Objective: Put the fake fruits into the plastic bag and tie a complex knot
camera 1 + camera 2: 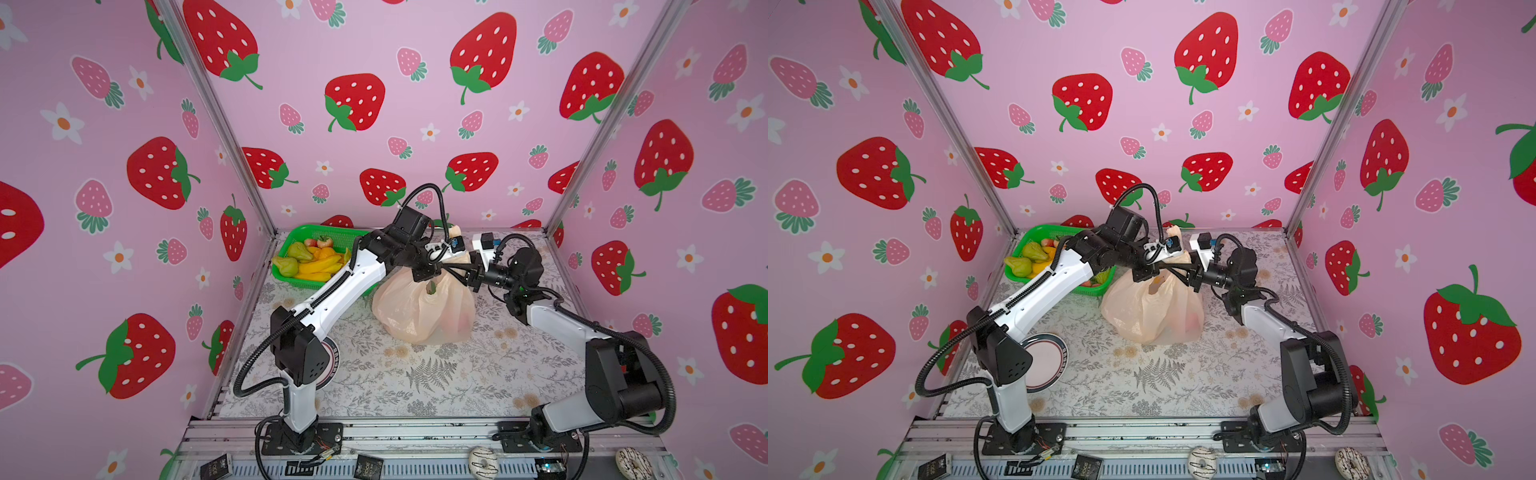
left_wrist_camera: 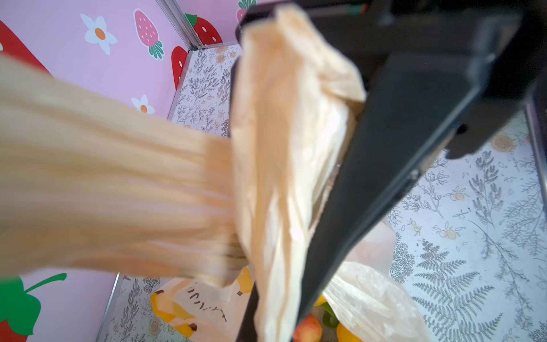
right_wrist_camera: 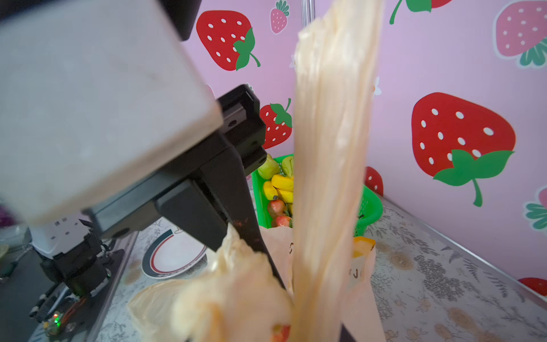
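Note:
The peach plastic bag (image 1: 415, 316) stands mid-table, bulging with fake fruits: an apple (image 2: 307, 328) and an orange piece (image 2: 346, 334) show through its mouth. My left gripper (image 1: 428, 274) hangs over the bag's top, shut on a bunched handle (image 2: 284, 177). My right gripper (image 1: 464, 272) reaches in from the right at the same height. A long handle strip (image 3: 331, 148) runs up between its jaws and hides them. The grippers cover the spot where the handles meet, so I cannot make out a knot. More fake fruits (image 1: 311, 262) lie in the basket.
The green mesh basket (image 1: 316, 229) sits at the back left corner, right behind my left forearm. A round plate (image 1: 1046, 361) lies by the left arm's base. Two toy donuts (image 1: 482, 461) rest on the front rail. Walls close in on three sides.

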`<state>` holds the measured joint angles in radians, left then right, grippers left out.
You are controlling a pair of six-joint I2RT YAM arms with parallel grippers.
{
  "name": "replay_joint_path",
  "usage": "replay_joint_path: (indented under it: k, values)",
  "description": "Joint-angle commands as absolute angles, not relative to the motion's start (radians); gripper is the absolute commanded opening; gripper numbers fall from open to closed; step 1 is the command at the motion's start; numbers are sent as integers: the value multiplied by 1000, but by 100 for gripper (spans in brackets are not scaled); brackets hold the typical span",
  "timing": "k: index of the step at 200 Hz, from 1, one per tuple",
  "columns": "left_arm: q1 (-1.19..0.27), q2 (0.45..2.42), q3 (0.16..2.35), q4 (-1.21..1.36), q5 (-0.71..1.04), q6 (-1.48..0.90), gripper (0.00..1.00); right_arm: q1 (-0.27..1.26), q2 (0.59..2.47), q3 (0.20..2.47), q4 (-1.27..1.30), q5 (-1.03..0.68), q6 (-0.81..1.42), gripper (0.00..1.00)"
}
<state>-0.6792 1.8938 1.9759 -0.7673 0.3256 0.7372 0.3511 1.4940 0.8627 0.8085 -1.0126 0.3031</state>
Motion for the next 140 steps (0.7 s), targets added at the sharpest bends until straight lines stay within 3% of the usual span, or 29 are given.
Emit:
replay_joint_path:
  k: [1, 59, 121, 125, 140]
  values:
    - [-685, 1914, 2014, -791, 347, 768, 2, 356, 1491, 857, 851, -1017, 312, 41]
    - [-684, 1925, 2017, -815, 350, 779, 2, 356, 1492, 859, 886, -1025, 344, 40]
    - [-675, 1909, 2012, -801, 367, 756, 4, 356, 1504, 855, 878, -1032, 331, 8]
    - [-674, 1906, 2011, -800, 373, 753, 10, 356, 1503, 854, 876, -1034, 330, 6]
    - [-662, 1888, 1999, -798, 401, 736, 17, 356, 1497, 854, 866, -1032, 317, 2]
